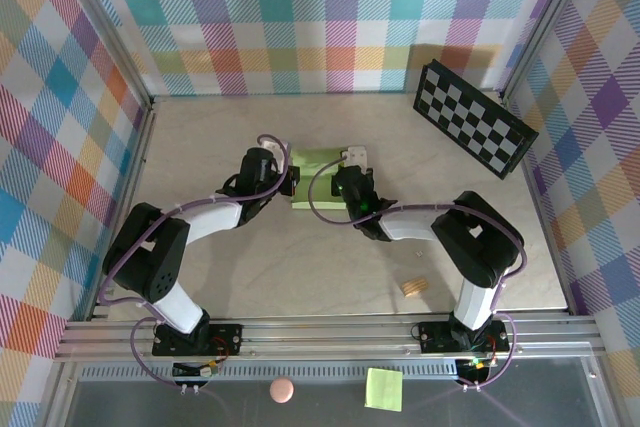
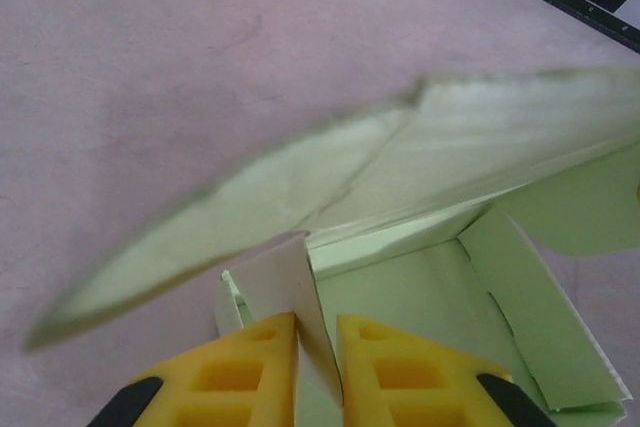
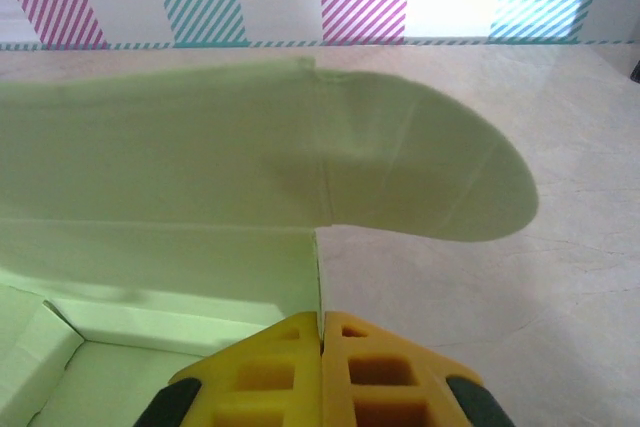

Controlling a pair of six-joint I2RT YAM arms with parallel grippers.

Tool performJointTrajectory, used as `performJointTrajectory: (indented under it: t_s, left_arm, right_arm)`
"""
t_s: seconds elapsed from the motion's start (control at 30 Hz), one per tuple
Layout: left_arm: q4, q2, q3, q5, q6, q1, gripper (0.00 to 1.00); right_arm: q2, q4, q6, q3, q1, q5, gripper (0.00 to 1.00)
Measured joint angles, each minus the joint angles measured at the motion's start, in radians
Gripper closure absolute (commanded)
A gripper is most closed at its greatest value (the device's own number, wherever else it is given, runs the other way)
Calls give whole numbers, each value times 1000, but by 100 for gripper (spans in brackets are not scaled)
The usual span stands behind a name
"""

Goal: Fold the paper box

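At the centre of the counter (image 1: 300, 267), top view, the pale green paper box (image 1: 318, 162) sits partly erected, between the two tools. The left tool (image 1: 288, 185) meets its left side and the right tool (image 1: 345, 185) its right side.

Left wrist view: the left tool (image 2: 318, 352) has its yellow fingers (image 2: 245, 372) slightly apart around an upright side flap of the paper box (image 2: 420, 297). Low walls enclose a tray whose floor is bare card. A large flap rises across mid-frame, blurred.

Right wrist view: the right tool (image 3: 321, 352) has its fingers (image 3: 265, 377) pressed together on the thin edge of a wall of the paper box (image 3: 180, 167). A tall panel with a rounded tab stands beyond, and a tray corner shows at lower left.

A checkerboard (image 1: 475, 117) lies in the counter's upper right corner, and a small wooden block (image 1: 413, 287) lies at lower right, well apart from the box.
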Motion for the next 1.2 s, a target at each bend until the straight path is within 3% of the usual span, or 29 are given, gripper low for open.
performJointTrajectory:
  t_s: [0.83,1.2]
  left_arm:
    - [-1,-85,-120,0,-22,-35,80]
    - [5,-146,-204,0,-42,-39,74]
  right_arm:
    - [0,169,2,-134,56,43,100]
    - [0,187,-14,-158,67,39,100]
